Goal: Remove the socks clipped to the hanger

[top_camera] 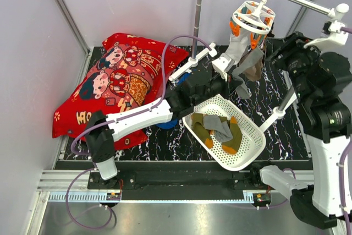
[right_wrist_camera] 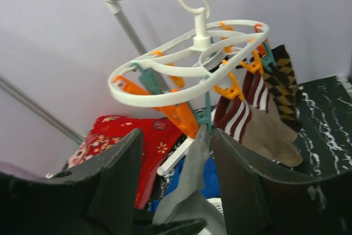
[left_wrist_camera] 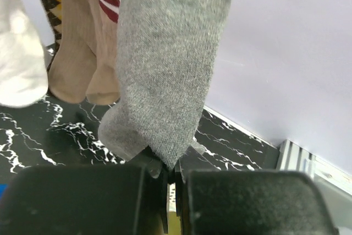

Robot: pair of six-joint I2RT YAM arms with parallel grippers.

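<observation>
The grey sock (left_wrist_camera: 165, 64) is cut off on top, its tip hidden between the jaws. The left arm (top_camera: 140, 116) covers most of a blue cloth (top_camera: 168, 124).

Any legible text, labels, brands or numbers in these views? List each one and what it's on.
Nothing legible in any view.
Red cushion: printed cartoon figures and pale marks near its near-left corner, too small to read as characters.
Hanger, basket, hanging socks: stripes and checks only, no lettering visible.
Arms and rail: no labels that can be made out.
</observation>
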